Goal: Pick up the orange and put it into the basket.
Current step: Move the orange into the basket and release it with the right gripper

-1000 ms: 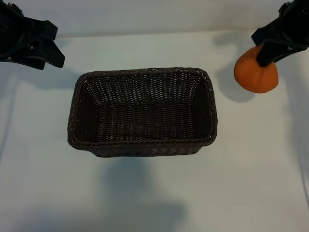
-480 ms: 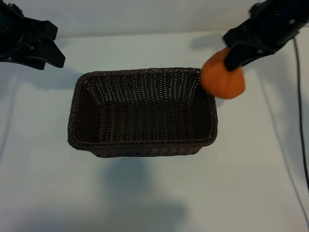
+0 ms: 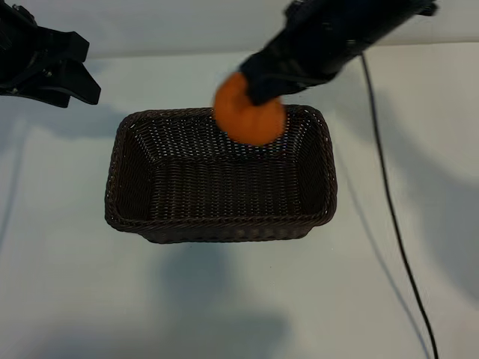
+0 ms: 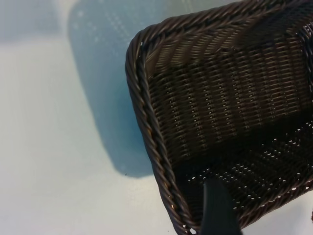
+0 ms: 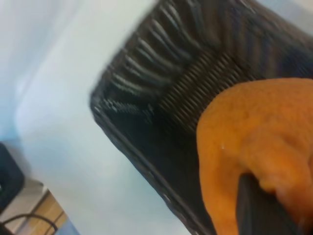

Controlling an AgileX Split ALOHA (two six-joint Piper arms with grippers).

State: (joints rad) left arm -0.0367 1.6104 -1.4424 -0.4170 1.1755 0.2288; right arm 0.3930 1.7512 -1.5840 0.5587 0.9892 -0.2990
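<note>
The orange (image 3: 249, 114) hangs in the air over the far rim of the dark woven basket (image 3: 222, 223), blurred by motion. My right gripper (image 3: 263, 88) is shut on its top from the right side. In the right wrist view the orange (image 5: 244, 147) fills the near side, with one dark finger (image 5: 257, 208) pressed into it and the basket's rim (image 5: 136, 164) below. My left gripper (image 3: 91, 71) stays open and holds nothing at the table's far left corner. Its wrist view shows a corner of the basket (image 4: 142, 98) and one finger (image 4: 220, 210).
The basket stands in the middle of a white table (image 3: 224, 299) and has nothing inside. A black cable (image 3: 389, 202) trails from the right arm down across the table's right side.
My right gripper has carried the orange leftward, from the table's far right to above the basket's far rim. The left arm has not moved.
</note>
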